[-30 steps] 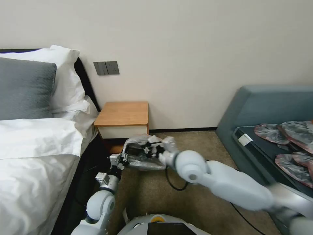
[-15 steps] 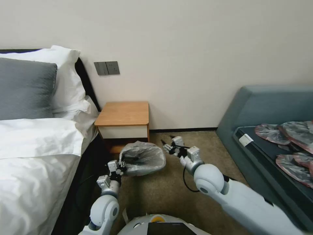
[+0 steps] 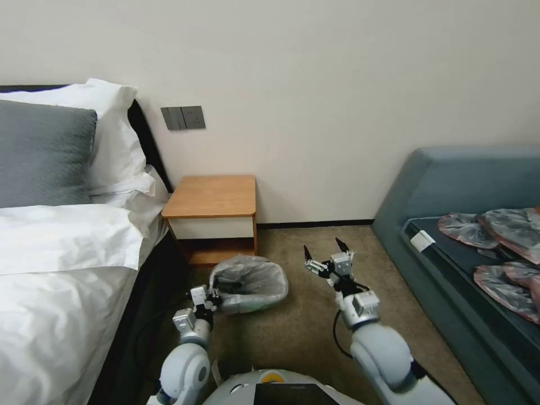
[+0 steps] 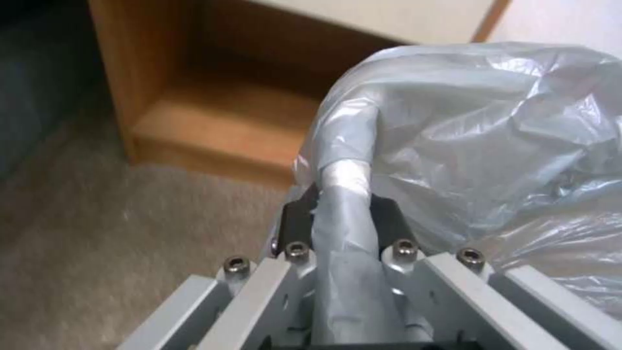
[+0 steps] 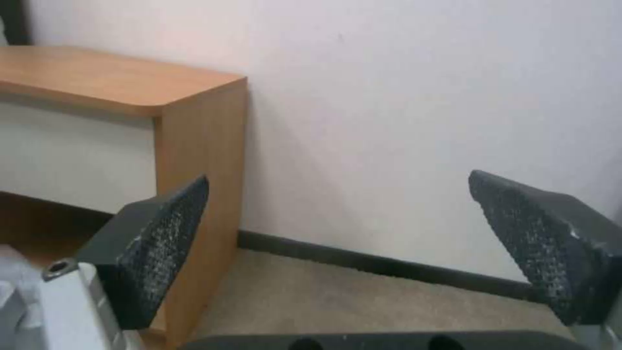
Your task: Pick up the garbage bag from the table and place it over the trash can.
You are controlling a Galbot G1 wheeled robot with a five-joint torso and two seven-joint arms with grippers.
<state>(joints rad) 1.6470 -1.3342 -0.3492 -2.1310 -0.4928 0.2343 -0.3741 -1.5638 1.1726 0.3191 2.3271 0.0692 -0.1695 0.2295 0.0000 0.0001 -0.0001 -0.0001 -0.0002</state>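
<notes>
Counting what is here: one garbage bag (image 3: 250, 282), one trash can under it, one nightstand (image 3: 212, 197) and two grippers. The bag is draped over the bin being lowered to the carpet just in front of the nightstand, and its film hides the bin almost wholly (rim and walls only show as a shape through the plastic). The left gripper (image 3: 212, 295) has its fingers (image 4: 295, 221) clamped on a fold of the bag at the near-left rim. The right gripper (image 3: 325, 254) hangs apart to the right of the bin, its fingers (image 5: 159, 243) spread wide, holding nothing. The nightstand's surface is bare wood; its lower shelf sits in shadow.
</notes>
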